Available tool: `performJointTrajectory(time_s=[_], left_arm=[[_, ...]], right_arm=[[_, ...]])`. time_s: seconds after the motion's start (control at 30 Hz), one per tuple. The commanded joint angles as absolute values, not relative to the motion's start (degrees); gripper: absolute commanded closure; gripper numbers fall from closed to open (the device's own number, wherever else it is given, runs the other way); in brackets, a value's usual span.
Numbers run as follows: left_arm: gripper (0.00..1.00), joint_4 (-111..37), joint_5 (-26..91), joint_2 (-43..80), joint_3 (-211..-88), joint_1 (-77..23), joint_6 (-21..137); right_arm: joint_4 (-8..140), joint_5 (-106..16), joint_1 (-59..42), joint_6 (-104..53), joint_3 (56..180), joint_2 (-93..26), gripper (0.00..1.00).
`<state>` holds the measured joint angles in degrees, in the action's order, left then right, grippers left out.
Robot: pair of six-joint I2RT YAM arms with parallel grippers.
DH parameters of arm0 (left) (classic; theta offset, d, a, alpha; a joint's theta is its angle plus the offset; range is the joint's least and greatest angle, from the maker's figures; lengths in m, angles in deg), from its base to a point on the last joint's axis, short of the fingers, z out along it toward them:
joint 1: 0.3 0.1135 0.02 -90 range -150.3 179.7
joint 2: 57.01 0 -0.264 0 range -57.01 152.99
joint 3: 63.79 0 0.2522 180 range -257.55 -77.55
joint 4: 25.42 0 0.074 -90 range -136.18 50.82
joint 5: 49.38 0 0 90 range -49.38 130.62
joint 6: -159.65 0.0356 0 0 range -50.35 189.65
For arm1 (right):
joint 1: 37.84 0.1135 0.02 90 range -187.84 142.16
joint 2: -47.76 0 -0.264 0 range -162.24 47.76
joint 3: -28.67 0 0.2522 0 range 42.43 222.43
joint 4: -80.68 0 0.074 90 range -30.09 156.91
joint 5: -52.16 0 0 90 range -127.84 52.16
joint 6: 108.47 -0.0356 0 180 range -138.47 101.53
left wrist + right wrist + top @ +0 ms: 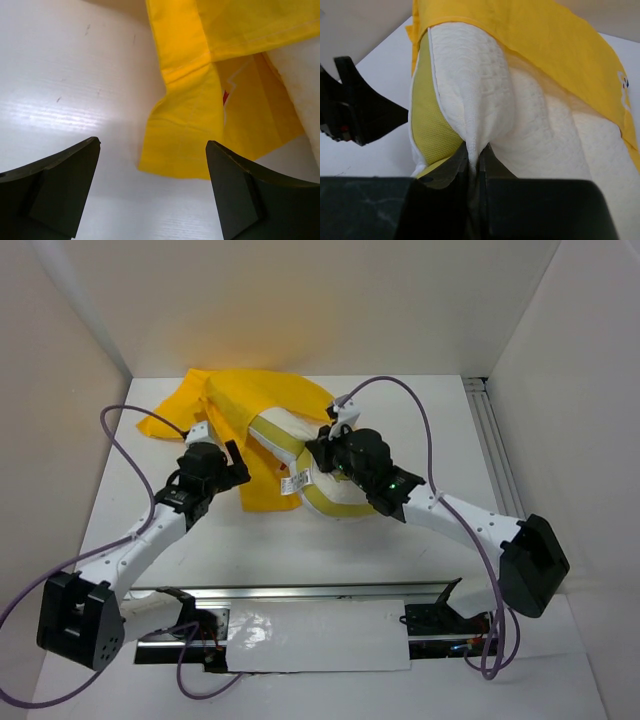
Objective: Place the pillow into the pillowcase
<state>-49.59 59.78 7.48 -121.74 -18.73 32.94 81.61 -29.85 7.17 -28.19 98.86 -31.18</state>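
The cream-white pillow (300, 455) with a yellow mesh side band lies mid-table, its far part under the yellow pillowcase (240, 405). My right gripper (330, 452) is shut on a pinch of the pillow's white fabric (475, 145); the pillowcase (540, 35) drapes over the pillow's far end. My left gripper (228, 462) is open and empty, hovering over the table just left of the pillowcase's near hem (182, 145). A strip of the pillow (302, 85) shows inside the opening at the right of the left wrist view. A white tag (292, 485) hangs at the pillow's near edge.
White walls enclose the table on the left, back and right. A metal rail (495, 455) runs along the right side. A metal bar with a white sheet (310, 635) lies at the near edge between the arm bases.
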Motion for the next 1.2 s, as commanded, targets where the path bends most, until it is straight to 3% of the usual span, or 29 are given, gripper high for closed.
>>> performJointTrajectory(time_s=[0.0,0.2,0.37,0.4,0.47,0.5,0.6,0.8,1.0,1.17], left_arm=[[0.00,-27.52,48.46,11.08,-118.34,-17.00,44.04],[0.00,-17.58,39.40,21.81,-122.28,-14.02,47.85],[0.00,-14.05,39.22,27.61,-124.14,-11.55,45.22],[0.04,-14.04,38.09,28.15,-124.83,-11.02,45.22],[0.90,-14.21,35.71,28.68,-126.06,-10.49,45.22],[1.00,-15.43,35.18,28.68,-126.07,-10.49,44.17],[1.00,-15.45,32.19,22.99,-123.18,-14.60,43.64],[1.00,-21.59,23.77,7.07,-118.07,-25.59,38.37],[1.00,-33.35,18.73,-3.12,-120.87,-35.18,38.35],[1.00,-39.96,16.11,-2.35,-122.90,-41.42,39.68]], right_arm=[[89.41,-30.36,7.42,-26.38,105.27,-27.65,1.00],[87.14,-31.07,7.42,-25.86,107.82,-29.32,1.00],[86.07,-30.55,7.42,-25.33,108.97,-29.85,1.00],[86.07,-30.55,7.42,-25.33,108.97,-29.85,1.00],[86.60,-30.55,7.42,-25.33,108.97,-29.85,1.00],[87.21,-30.02,7.42,-25.33,108.18,-30.46,1.00],[92.12,-31.24,7.42,-24.63,105.72,-31.86,1.00],[121.38,-31.95,8.03,-17.26,101.57,-41.87,1.00],[130.17,-24.50,8.56,-16.45,103.97,-52.08,1.00],[135.38,-14.12,10.14,-20.14,102.73,-54.37,1.00]])
